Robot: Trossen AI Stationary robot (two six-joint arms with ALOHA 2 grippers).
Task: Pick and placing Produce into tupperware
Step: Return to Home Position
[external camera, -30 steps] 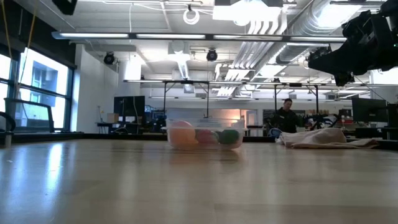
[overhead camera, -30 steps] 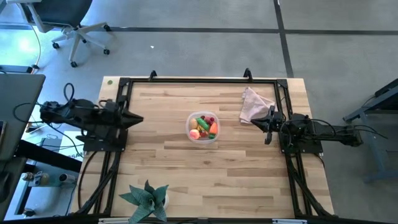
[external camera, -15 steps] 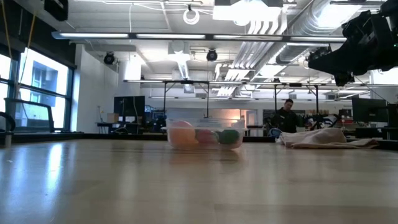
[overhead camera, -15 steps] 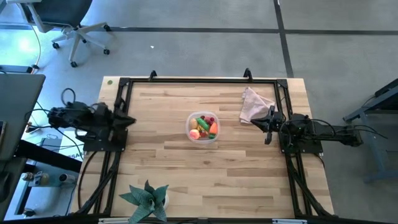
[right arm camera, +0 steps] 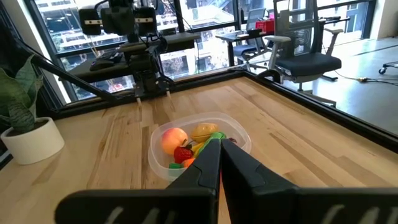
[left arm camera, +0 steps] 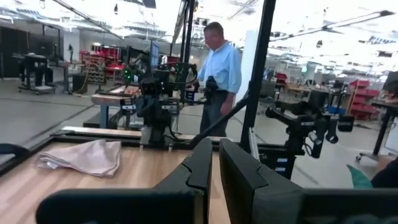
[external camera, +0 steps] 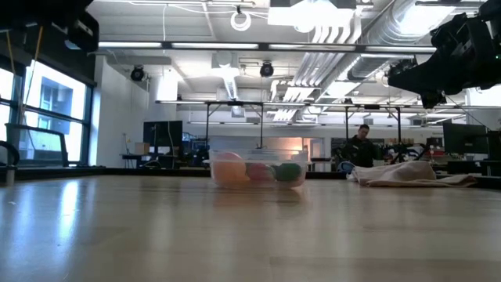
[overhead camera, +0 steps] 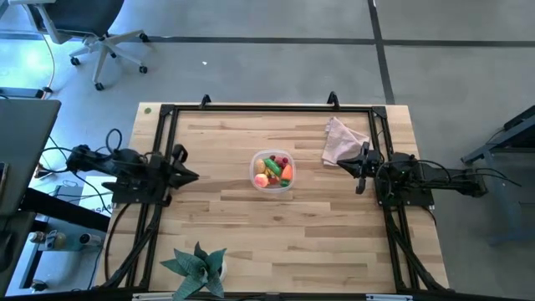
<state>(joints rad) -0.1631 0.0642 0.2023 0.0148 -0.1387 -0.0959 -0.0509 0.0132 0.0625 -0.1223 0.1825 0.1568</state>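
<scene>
One tupperware (overhead camera: pixel 254 172) sat mid table (overhead camera: pixel 251 226), all the produce (overhead camera: pixel 274 170) heaped inside it. Orange, peach, green and red pieces showed, too packed to count. I had two claws out. My left claw (overhead camera: pixel 191 175) was well off to the tupperware's left and my right claw (overhead camera: pixel 358 170) well off to its right, both pinched closed and empty. One cloth (overhead camera: pixel 341 140) lay just beside the right claw. One plant (overhead camera: pixel 196 266) stood well apart from the tupperware, on the left-claw side.

No legible text, label, brand, number or sign appears in any view: none on the small clear plastic tupperware (overhead camera: pixel 273 190), none on the light wooden table (overhead camera: pixel 276 234).
</scene>
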